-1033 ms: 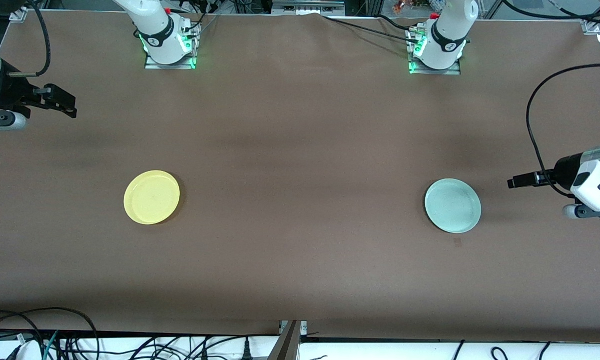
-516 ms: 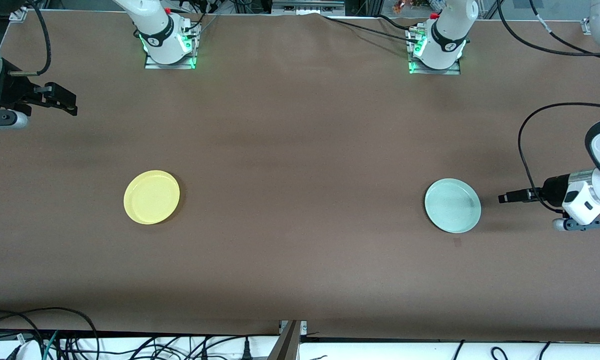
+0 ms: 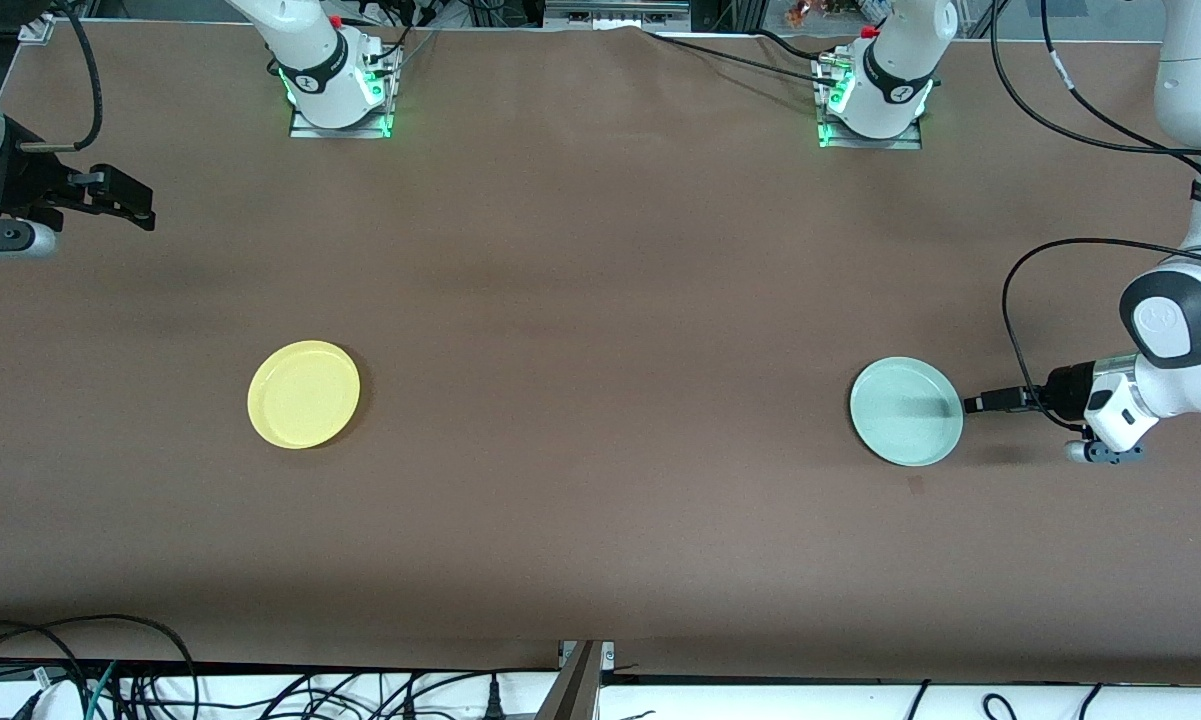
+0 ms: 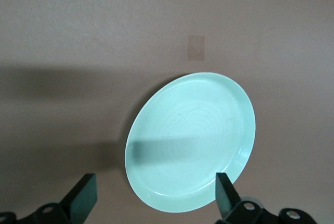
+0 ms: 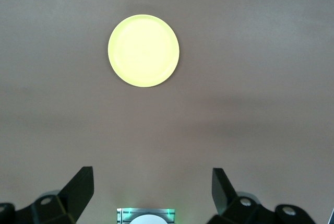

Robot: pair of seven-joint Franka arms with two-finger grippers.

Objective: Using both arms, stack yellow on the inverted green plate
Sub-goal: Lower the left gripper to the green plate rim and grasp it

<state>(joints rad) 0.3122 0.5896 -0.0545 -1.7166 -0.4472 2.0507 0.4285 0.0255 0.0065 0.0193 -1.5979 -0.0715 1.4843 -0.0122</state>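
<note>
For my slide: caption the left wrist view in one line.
Open left gripper low beside the upright green plate, its shadow across the plate.

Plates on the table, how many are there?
2: the yellow plate toward the right arm's end, the green plate toward the left arm's end beside the left gripper. None looks hidden.

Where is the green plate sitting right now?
In the front view the green plate lies on the table toward the left arm's end, with the open left gripper low beside its rim; the yellow plate lies toward the right arm's end.
</note>
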